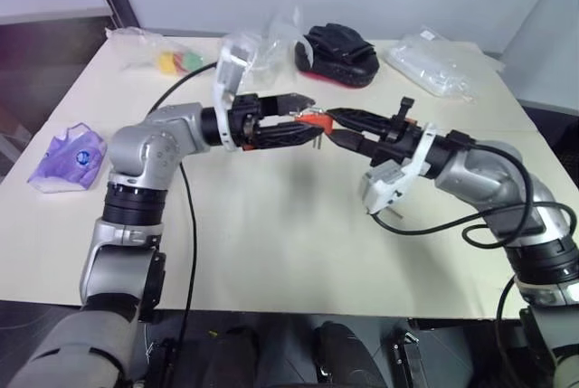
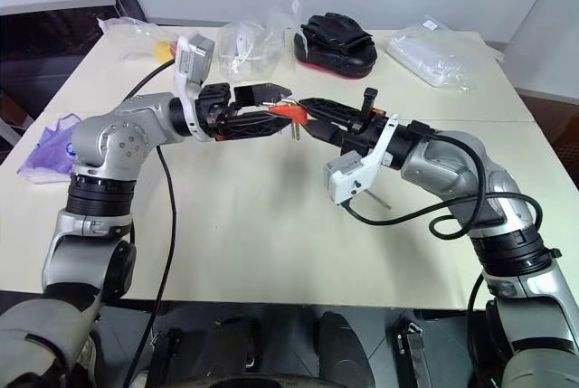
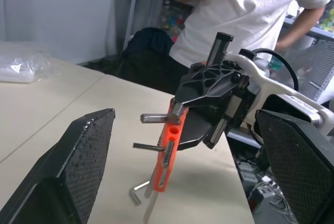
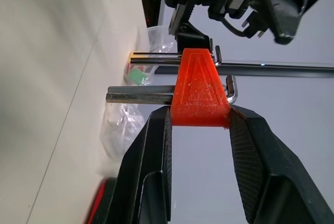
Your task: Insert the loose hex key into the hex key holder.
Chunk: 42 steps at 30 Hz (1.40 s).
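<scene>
My right gripper (image 1: 333, 127) is shut on the hex key holder (image 4: 201, 91), an orange-red block with short metal keys sticking out of it, and holds it up above the middle of the table. In the right wrist view both black fingers (image 4: 156, 145) press the block's wide end. My left gripper (image 1: 308, 121) is level with it and points at it from the other side. Its jaws stand open, with the holder (image 3: 168, 138) in the wide gap between them, touching neither pad. The loose hex key (image 3: 136, 191), a thin L-shaped rod, lies on the table below the right forearm.
At the far side of the table (image 1: 271, 252) lie a black pouch on a red base (image 1: 336, 52) and several clear plastic bags (image 1: 432, 61). A purple packet (image 1: 68, 157) lies at the left edge. A person in a white shirt (image 3: 250, 10) stands past the table's right side.
</scene>
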Available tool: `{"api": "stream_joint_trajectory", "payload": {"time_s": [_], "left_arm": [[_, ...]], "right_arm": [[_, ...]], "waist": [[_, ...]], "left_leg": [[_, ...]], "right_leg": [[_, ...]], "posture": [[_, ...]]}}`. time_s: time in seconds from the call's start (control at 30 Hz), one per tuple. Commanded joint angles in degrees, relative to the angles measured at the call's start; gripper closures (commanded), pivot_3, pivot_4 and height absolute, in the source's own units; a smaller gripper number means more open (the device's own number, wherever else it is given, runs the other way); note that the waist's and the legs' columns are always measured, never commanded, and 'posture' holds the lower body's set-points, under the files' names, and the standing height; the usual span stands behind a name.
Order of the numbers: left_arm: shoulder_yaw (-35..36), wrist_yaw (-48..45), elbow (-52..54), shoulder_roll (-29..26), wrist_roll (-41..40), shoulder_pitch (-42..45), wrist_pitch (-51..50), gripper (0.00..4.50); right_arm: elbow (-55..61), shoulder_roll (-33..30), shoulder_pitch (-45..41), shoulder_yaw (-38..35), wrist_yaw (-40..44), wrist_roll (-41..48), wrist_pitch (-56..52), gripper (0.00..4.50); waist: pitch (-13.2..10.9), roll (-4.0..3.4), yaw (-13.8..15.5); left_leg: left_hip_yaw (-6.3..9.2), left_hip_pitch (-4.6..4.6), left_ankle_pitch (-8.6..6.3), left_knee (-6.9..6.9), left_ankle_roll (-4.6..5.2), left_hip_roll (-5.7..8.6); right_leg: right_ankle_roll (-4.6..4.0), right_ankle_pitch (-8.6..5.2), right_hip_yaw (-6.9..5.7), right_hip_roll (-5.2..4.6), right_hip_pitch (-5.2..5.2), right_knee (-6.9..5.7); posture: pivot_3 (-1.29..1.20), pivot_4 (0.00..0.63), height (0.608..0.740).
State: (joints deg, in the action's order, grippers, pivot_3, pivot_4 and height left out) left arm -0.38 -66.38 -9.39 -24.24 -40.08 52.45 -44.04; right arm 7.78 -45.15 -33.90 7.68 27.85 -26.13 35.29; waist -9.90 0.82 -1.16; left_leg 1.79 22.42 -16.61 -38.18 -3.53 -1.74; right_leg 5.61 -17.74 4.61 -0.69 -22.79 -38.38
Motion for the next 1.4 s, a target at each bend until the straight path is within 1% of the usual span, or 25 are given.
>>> {"api": "stream_joint_trajectory", "payload": {"time_s": [0.03, 0.47, 0.53, 0.6, 0.77, 0.8, 1.2, 1.33, 1.4], "left_arm": [[0.1, -0.8, 0.4, -0.3, 0.2, 0.5, 0.5, 0.0], [-0.8, -1.7, -1.1, 0.6, 1.3, 1.0, 0.7, 0.0], [-0.9, -1.8, -1.1, 0.8, 1.3, 1.0, 0.7, 0.53], [-0.8, -1.8, -1.0, 1.2, 1.4, 1.1, 1.0, 1.34], [0.0, -1.4, -1.2, 2.0, 1.2, 1.6, 0.8, 3.98], [0.1, -1.4, -1.1, 2.1, 1.2, 1.6, 0.8, 4.44], [-0.2, -1.5, -0.5, 2.7, 1.2, 1.6, 0.6, 4.44], [-0.7, -2.0, -0.2, 2.7, 1.6, 1.5, 1.0, 4.44], [-0.8, -2.1, 0.2, 2.7, 1.8, 1.4, 1.0, 4.5]], "right_arm": [[1.7, -0.9, -1.0, -2.6, -0.6, 1.6, 0.8, 3.54], [1.7, -0.8, -1.8, -3.3, -0.4, 2.4, 1.3, 3.54], [1.9, -0.9, -1.8, -3.3, -0.2, 2.5, 1.1, 3.54], [2.1, -1.0, -1.6, -3.3, 0.2, 2.7, 0.9, 3.54], [3.2, -1.0, -0.6, -2.9, 1.2, 3.1, 0.4, 3.54], [3.4, -1.0, -0.3, -2.9, 1.4, 3.1, 0.3, 3.54], [5.8, -0.6, 2.1, -1.9, 3.0, 3.9, -1.8, 3.54], [5.8, -0.4, 2.7, -1.4, 4.7, 6.3, -3.4, 3.54], [5.8, -0.2, 2.9, -1.4, 5.1, 6.8, -3.8, 2.49]], "waist": [[0.0, 0.0, 0.0], [0.0, 0.0, 0.0], [0.0, 0.0, 0.0], [0.0, 0.0, 0.0], [0.0, 0.0, 0.0], [0.0, 0.0, 0.0], [0.0, 0.0, 0.0], [0.0, 0.0, 0.0], [0.0, 0.0, 0.0]], "left_leg": [[0.0, 0.0, 0.0, 0.0, 0.0, 0.0], [0.0, 0.0, 0.0, 0.0, 0.0, 0.0], [0.0, 0.0, 0.0, 0.0, 0.0, 0.0], [0.0, 0.0, 0.0, -0.01, 0.0, 0.0], [0.0, 0.0, 0.0, -0.01, 0.0, 0.0], [0.01, 0.0, 0.0, 0.0, 0.0, 0.0], [0.0, 0.0, 0.0, -0.01, 0.0, 0.0], [0.01, 0.0, 0.0, -0.01, 0.0, 0.0], [0.0, 0.0, 0.0, -0.01, 0.0, 0.0]], "right_leg": [[0.0, 0.0, 0.0, 0.0, 0.0, 0.0], [0.0, 0.0, 0.0, 0.0, 0.0, -0.01], [0.0, 0.0, 0.0, 0.0, 0.0, -0.01], [0.0, 0.0, 0.0, 0.0, 0.0, -0.01], [0.0, 0.0, 0.0, 0.0, 0.0, -0.01], [0.0, 0.0, 0.0, 0.0, 0.0, -0.01], [0.0, 0.0, 0.0, 0.0, 0.0, -0.03], [0.0, 0.0, 0.0, 0.0, 0.0, -0.03], [0.0, 0.0, 0.0, 0.0, 0.01, -0.03]], "posture": [[0.0, 0.15, 0.74], [0.0, 0.15, 0.74], [0.0, 0.15, 0.74], [0.0, 0.15, 0.74], [0.0, 0.15, 0.74], [0.0, 0.15, 0.74], [0.0, 0.15, 0.74], [0.0, 0.15, 0.74], [0.0, 0.15, 0.74]]}}
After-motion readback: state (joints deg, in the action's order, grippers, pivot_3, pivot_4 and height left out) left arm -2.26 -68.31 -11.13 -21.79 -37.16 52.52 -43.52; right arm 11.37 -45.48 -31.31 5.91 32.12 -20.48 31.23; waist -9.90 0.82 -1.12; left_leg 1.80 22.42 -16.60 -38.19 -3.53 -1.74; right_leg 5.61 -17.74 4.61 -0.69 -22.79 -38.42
